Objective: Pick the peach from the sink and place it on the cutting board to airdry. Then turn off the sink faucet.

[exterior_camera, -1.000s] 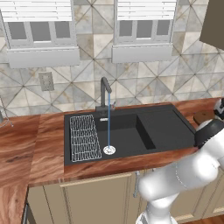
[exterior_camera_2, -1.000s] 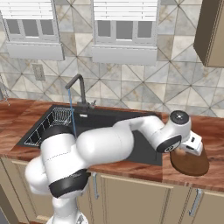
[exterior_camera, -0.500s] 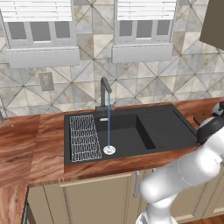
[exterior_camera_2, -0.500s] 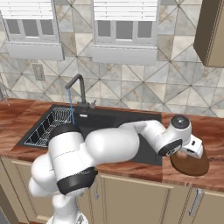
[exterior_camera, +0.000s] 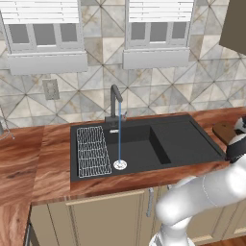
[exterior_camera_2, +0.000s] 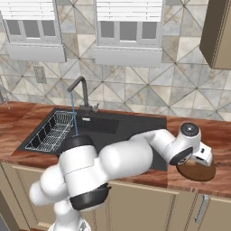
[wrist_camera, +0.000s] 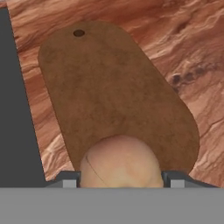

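Glossy white rounded arm [exterior_camera_2: 122, 158], dark bands at joints, round grey-capped wrist

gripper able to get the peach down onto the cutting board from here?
Probably yes. In the hand view the gripper holds the peach directly over the cutting board, whose surface looks bare beneath it.

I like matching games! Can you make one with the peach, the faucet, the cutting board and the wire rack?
Things:
1. peach
2. sink faucet
3. cutting board
4. wire rack

States:
A. lies on the wood counter beside the sink
B. sits in the black sink
C. water streams from it
D. between the gripper fingers, over the board

Pairs: 1-D, 2-C, 3-A, 4-B
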